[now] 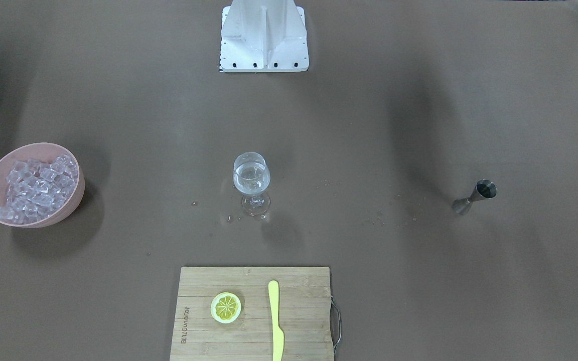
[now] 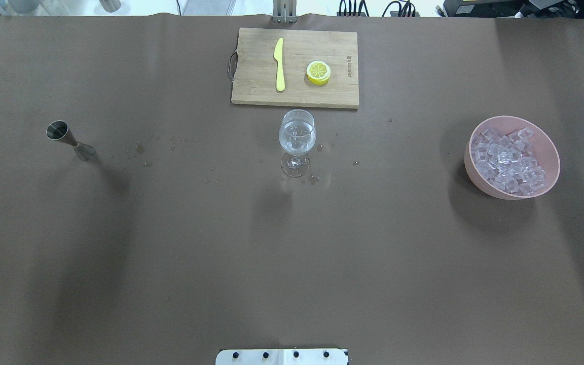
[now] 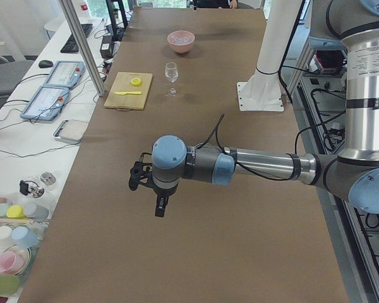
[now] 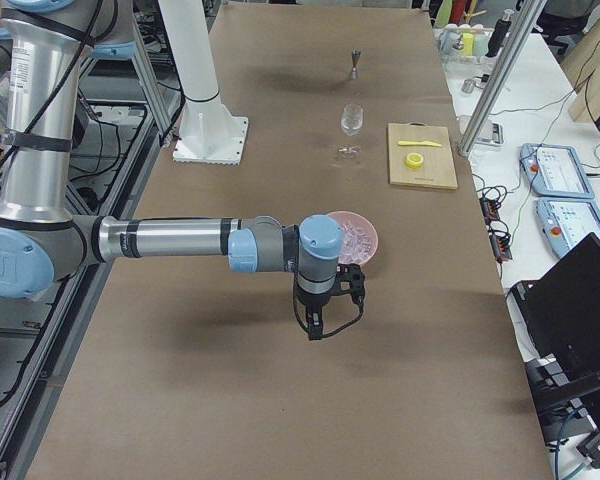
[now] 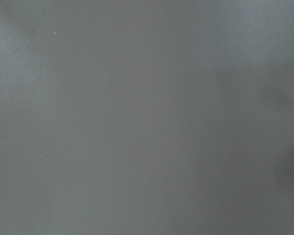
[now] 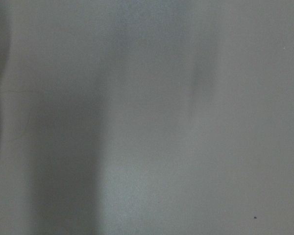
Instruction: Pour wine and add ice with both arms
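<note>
The left pincer (image 3: 159,207) shows only in the side view from the robot's left. It hangs from the wrist of the near arm (image 3: 265,165), pointing down above bare brown tabletop (image 2: 292,263). From that angle I cannot tell whether its fingers are spread or pressed together. The right pincer (image 4: 318,325) likewise shows only in the opposite side view, hanging below the wrist of the near arm (image 4: 170,240). I cannot tell its state either. Both wrist cameras give only a blurred grey surface.

In that side view the pink bowl (image 4: 370,240) lies just behind the right wrist, and the ice (image 4: 355,235) is heaped inside it. From overhead the ice (image 2: 509,161) fills the bowl (image 2: 474,175) toward the robot's right end of the tabletop.

The wine (image 2: 297,141) sits in a stemmed glass (image 2: 297,133) standing upright at the middle of the tabletop, about half full. Glints inside may be a cube or two, though the view is too small to be sure. Small wet drops (image 2: 142,149) dot the tabletop between the glass and a metal jigger (image 2: 69,139), which stands upright toward the robot's left.

Beyond the glass lies a wooden cutting board (image 2: 256,91) bearing a yellow knife (image 2: 279,65) and a lemon slice (image 2: 318,72), apart from each other. The white base (image 1: 264,37) stands at the robot's edge.
</note>
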`<state>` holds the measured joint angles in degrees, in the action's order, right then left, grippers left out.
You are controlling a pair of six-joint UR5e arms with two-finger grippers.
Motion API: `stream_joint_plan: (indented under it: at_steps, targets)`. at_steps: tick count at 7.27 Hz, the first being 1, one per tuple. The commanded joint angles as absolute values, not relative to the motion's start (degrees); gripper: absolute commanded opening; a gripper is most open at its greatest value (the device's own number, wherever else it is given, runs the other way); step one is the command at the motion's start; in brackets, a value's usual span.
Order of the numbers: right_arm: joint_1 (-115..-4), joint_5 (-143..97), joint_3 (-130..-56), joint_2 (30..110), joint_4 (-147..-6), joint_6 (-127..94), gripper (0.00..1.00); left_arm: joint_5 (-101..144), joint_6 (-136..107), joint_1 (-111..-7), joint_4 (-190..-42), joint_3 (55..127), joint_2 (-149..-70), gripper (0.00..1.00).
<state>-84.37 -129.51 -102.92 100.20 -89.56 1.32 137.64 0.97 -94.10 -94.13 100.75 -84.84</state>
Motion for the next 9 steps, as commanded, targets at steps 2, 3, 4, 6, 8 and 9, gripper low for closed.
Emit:
stream_joint_plan:
  at_steps: [2, 3, 4, 6, 8, 9]
  targets:
    - [-84.4, -129.5, -102.8, 100.4, -89.8, 1.4, 1.0, 137.6, 1.0, -94.0, -96.2, 100.5, -84.2, 0.98]
    - [-84.5, -129.1, -102.9, 101.4, -89.7, 1.6, 1.0, 137.6, 0.7, -94.0, -97.5, 100.6, -84.2, 0.98]
    - [-84.5, -128.5, -102.9, 101.9, -89.8, 1.6, 1.0, 137.6, 1.0, -94.0, -97.6, 101.0, -84.2, 0.98]
    - [-84.6, -127.0, -102.9, 101.6, -89.7, 1.5, 1.0, 137.6, 0.6, -94.0, -104.2, 100.6, -84.7, 0.98]
    - [-84.6, -125.9, -103.3, 100.0, -88.8, 1.1, 1.0, 138.2, 0.7, -94.0, -111.4, 100.0, -84.1, 0.98]
    - [-84.6, -126.1, -106.1, 100.3, -88.2, 1.1, 1.0, 138.2, 0.5, -94.0, -111.5, 100.1, -84.1, 0.98]
